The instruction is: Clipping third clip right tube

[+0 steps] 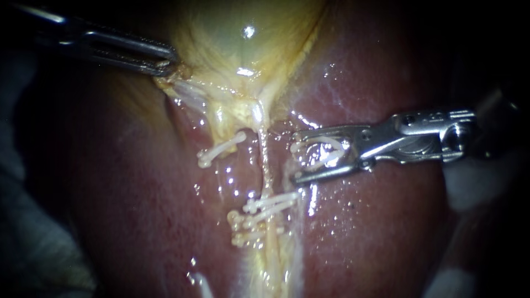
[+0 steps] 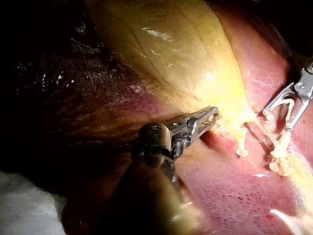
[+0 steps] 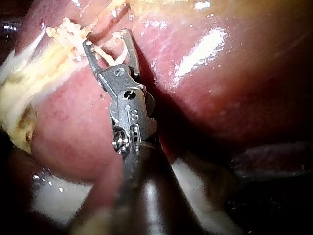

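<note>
Liver (image 1: pixel 386 232) fills the field, gallbladder (image 1: pixel 248 44) at twelve o'clock. Left instrument (image 1: pixel 170 62), at ten o'clock, grips the gallbladder's edge; right instrument (image 1: pixel 294 157), at three o'clock, holds a white clip (image 1: pixel 330 148) between spread jaws, just beside the right tube (image 1: pixel 264 160) at centre.

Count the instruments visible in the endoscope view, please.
2. The left instrument grips the edge of the gallbladder; the right instrument, holding a clip, is beside the right tube. None seems hidden.

Open white clip (image 1: pixel 330 149) seated in right instrument's (image 1: pixel 296 158) spread jaws, just right of right tube (image 1: pixel 264 160), not on it, tube thin, pale, vertical, closed clips (image 1: pixel 270 204) crossing lower stretch
</note>
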Controlling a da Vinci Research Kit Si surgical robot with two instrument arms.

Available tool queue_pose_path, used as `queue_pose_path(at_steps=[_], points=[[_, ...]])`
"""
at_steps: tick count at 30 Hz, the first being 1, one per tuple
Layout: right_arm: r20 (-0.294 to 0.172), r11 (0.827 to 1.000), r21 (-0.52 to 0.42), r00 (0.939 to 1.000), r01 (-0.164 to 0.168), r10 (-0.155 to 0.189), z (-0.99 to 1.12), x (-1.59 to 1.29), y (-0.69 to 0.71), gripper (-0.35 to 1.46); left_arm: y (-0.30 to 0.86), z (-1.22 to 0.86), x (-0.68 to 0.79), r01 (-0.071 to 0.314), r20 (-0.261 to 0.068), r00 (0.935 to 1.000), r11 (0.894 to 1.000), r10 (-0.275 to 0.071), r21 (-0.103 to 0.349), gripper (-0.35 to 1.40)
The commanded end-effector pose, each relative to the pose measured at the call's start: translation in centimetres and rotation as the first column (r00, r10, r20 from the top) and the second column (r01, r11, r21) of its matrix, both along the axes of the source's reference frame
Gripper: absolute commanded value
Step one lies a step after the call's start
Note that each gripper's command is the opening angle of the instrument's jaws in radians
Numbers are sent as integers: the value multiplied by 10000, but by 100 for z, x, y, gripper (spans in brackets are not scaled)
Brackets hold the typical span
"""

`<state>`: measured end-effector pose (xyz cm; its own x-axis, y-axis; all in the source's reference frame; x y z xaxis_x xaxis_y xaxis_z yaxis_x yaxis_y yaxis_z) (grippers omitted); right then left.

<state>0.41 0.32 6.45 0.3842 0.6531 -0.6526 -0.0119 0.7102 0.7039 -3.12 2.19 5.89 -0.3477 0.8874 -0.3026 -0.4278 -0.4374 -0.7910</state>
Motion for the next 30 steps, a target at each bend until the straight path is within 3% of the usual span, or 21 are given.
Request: queue_pose_path(at_steps=[1, 5, 10, 18, 22, 30], points=[[55, 9987, 452, 9997, -234, 232, -2, 1, 1, 45, 0, 0, 0, 8, -9, 10000, 10000, -8, -3, -35], [272, 9784, 1998, 9985, -530, 485, -6, 1, 4, 46, 0, 0, 0, 8, -9, 10000, 10000, -8, -3, -35], [208, 9425, 3334, 9997, -219, 158, -6, 2, 4, 45, 0, 0, 0, 8, -8, 10000, 10000, -8, -3, -35], [208, 9284, 3704, 9995, -305, 245, 2, 15, 5, 45, 0, 0, 0, 7, -8, 10000, 10000, -7, -3, -35], [202, 9296, 3658, 9990, -453, 407, 12, 17, 7, 45, 0, 0, 0, 7, -8, 10000, 10000, -7, -3, -35], [6, 9095, 4098, 9971, -695, 759, 25, 24, 8, 46, 0, 0, 0, 7, -8, 10000, 10000, -7, -3, -35]])
